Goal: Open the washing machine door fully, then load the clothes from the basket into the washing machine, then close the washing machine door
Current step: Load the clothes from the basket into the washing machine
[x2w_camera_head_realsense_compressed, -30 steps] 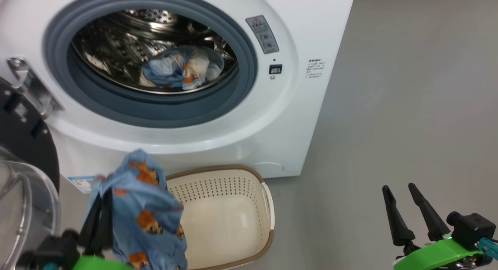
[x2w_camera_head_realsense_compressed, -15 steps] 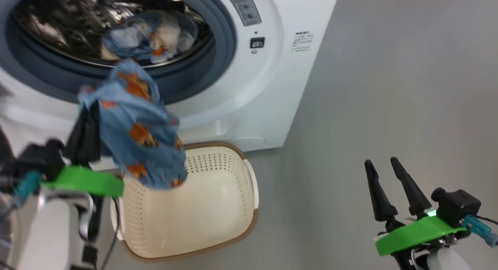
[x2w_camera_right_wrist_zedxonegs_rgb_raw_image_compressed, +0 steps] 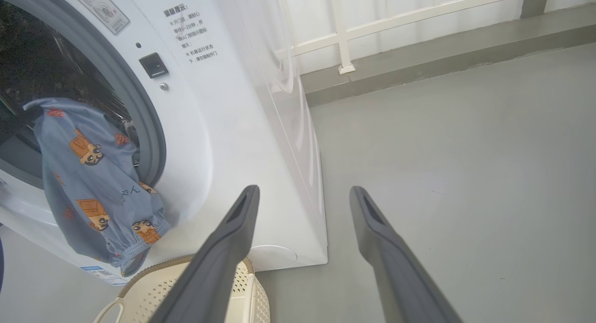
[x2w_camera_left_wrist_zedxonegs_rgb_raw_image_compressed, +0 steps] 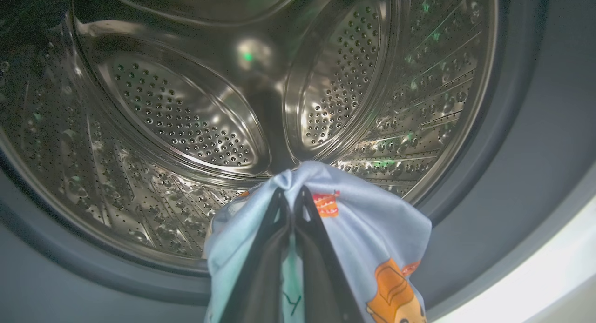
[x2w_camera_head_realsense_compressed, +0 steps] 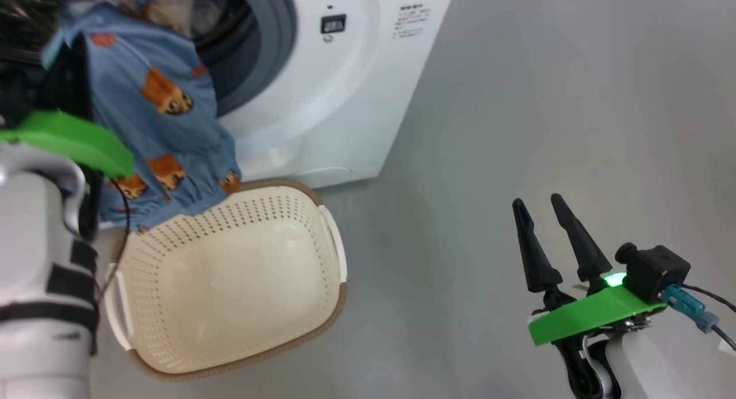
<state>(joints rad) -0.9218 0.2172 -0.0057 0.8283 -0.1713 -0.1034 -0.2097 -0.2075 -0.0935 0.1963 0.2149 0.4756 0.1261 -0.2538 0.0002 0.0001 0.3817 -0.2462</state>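
Head view: the washing machine (x2w_camera_head_realsense_compressed: 345, 88) fills the upper left of the frame with its mouth unblocked, so opening the washing machine door looks done. At the far upper left the left hand (x2w_camera_head_realsense_compressed: 73, 54) is clenched on the clothes (x2w_camera_head_realsense_compressed: 167, 129), a blue bear-print garment. It hangs in front of the mouth and reaches down to the far rim of the basket (x2w_camera_head_realsense_compressed: 339, 295). The basket's inside shows bare cream plastic, so this is probably the last piece. Something pale lies deeper in the mouth, too blurred to name. At the lower right the right hand (x2w_camera_head_realsense_compressed: 537, 201) has its fingers spread and grasps nothing, above the grey floor (x2w_camera_head_realsense_compressed: 546, 100).

Left wrist view: the two dark fingers meet at bottom centre, pinching a gathered fold of the garment. The steel drum (x2w_camera_left_wrist_zedxonegs_rgb_raw_image_compressed: 186, 118) lies straight ahead and the grey rubber ring (x2w_camera_left_wrist_zedxonegs_rgb_raw_image_compressed: 535, 174) curves down the right side.

Right wrist view: this hand's fingers stand wide apart over the floor, touching nothing. The garment hangs at the left of the frame across the lip of the mouth, and the basket's rim shows at bottom left.

Left to do, by my reading: let the garment go inside the drum, then shut the door
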